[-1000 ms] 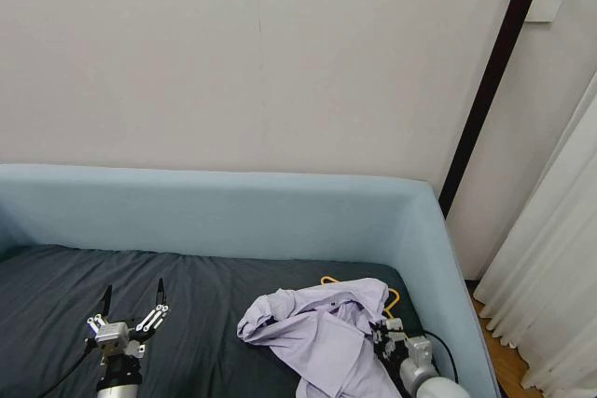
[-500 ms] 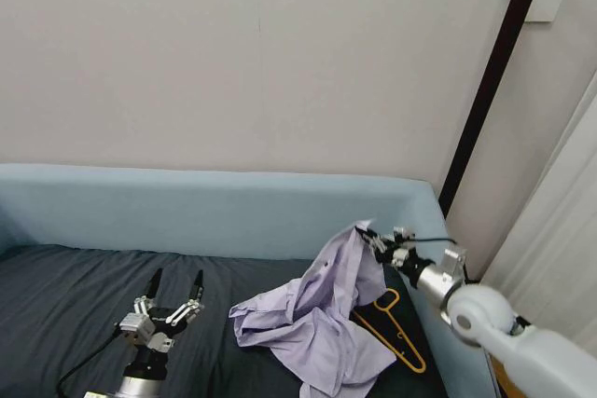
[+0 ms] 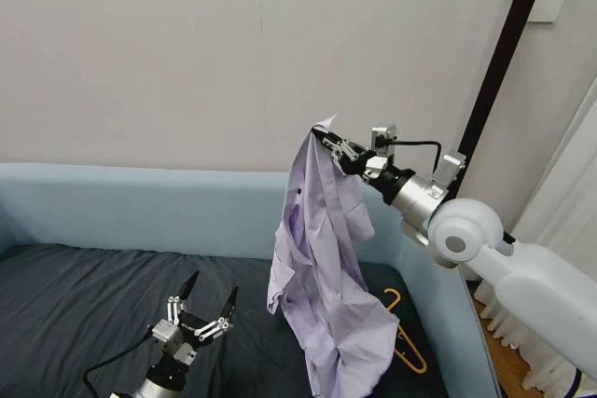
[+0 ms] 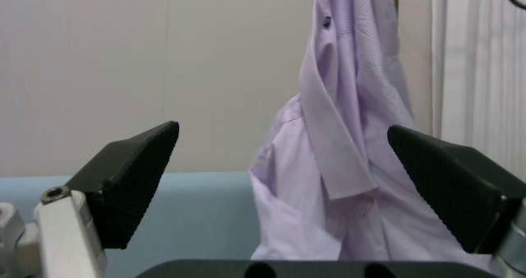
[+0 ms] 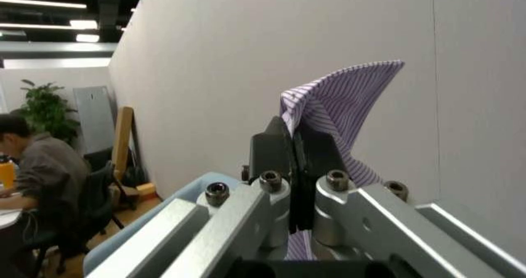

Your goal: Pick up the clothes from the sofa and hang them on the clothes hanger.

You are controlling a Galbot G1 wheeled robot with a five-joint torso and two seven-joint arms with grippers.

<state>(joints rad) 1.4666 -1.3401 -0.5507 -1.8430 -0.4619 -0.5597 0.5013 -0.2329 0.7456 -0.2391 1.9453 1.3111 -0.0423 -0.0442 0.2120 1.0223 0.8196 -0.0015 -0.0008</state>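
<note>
Where the shirt is: the lilac shirt point(image 3: 322, 267) hangs just right of centre in the head view, in front of the wall point(image 3: 187, 53) and the pale-blue sofa point(image 3: 140, 212) back. In the left wrist view it is in the middle-right of the frame.
Long axis: close to upright, running from the upper middle of the head view down to the bottom edge and drifting a little to the right on the way down.
Pointing: a pinched corner of cloth points up and to the right. The loose, wider end points down over the dark seat point(image 3: 75, 295). Whether that end touches the seat cannot be told.
Right gripper point(image 3: 328, 144): in the upper middle of the head view, on an arm reaching in from the lower right. Its jaws are pressed together on the shirt's top corner. In the right wrist view, striped cloth sticks out past the dark fingers point(image 5: 271, 155).
Left gripper point(image 3: 214, 284): low in the head view, left of centre, above the seat and well apart from the shirt. Its jaws are spread wide with nothing between them.
Hanger point(image 3: 403, 342): orange, lying flat on the seat at lower right, just beside the shirt's lower end and partly behind it.
Pole point(image 3: 494, 72): black, slanting down the upper right of the head view.
Curtain point(image 3: 569, 230): white, along the right edge.
</note>
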